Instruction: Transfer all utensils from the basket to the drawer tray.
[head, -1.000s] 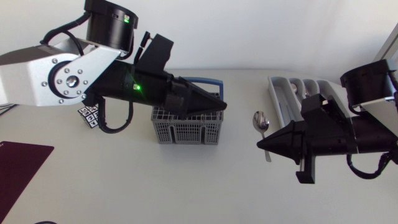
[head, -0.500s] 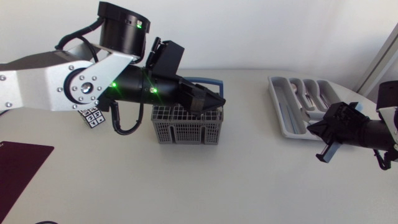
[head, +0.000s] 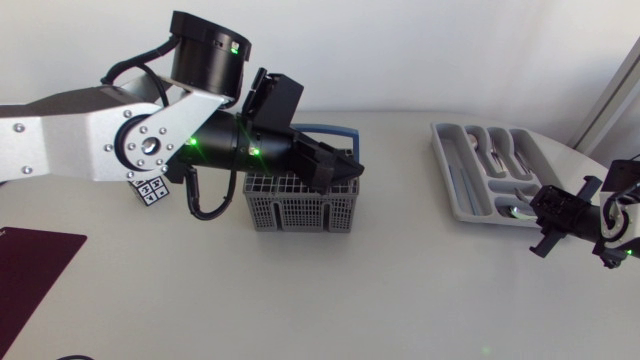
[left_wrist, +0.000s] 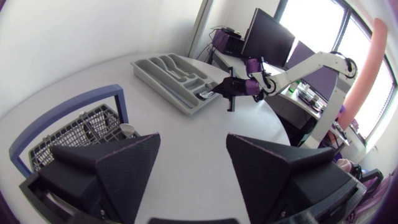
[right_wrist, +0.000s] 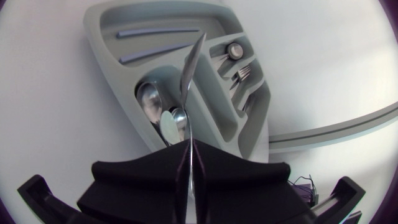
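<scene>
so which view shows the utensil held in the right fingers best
Right wrist view: the utensil runs from between the fingers out over the drawer tray, close up. Head view shows only a glint by the tray; left wrist view, too small to tell.

The left arm (head: 70, 140), at the upper left of the frame, is made of a silver-grey link studded with screws, a black drum joint lit green, looped black cables and a matte black hand (head: 350, 170).

Off-task items, left side.
White flat bench (head: 330, 300); dark maroon flat mat (head: 30, 265) at its near-left corner; small black-and-white patterned cube farther back.
</scene>
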